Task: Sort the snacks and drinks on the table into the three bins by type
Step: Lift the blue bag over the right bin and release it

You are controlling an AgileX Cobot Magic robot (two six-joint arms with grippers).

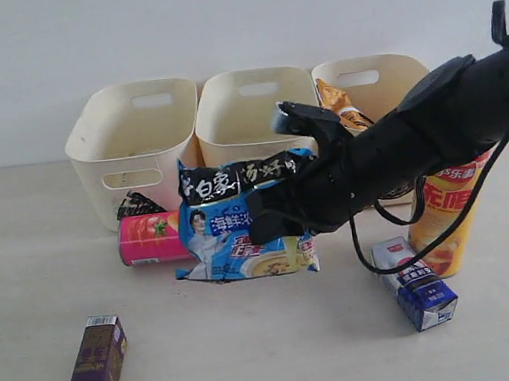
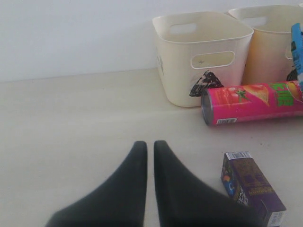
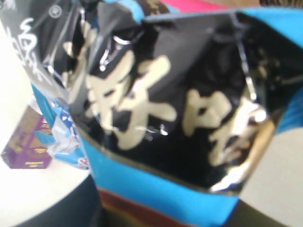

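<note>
My right gripper (image 1: 274, 211) reaches across the middle, shut on the blue-black noodle packet (image 1: 239, 223), which hangs above the table in front of the middle bin (image 1: 252, 110). In the right wrist view this packet (image 3: 175, 109) fills the frame and hides the jaws. The orange-black packet (image 1: 341, 107) pokes out of the right bin (image 1: 374, 77). A pink chip tube (image 1: 152, 238) lies on its side before the left bin (image 1: 134, 139). The orange-yellow tube (image 1: 444, 218) stands at the right, next to the blue-white carton (image 1: 415, 294). The purple carton (image 1: 98, 365) lies front left. My left gripper (image 2: 149, 144) is shut and empty, well away from the purple carton (image 2: 251, 187).
The left bin (image 2: 203, 52) carries a black triangle scribble (image 2: 203, 82) low on its corner. The right arm and its cable (image 1: 393, 250) hang over the blue-white carton and in front of the right bin. A white wall stands behind the bins.
</note>
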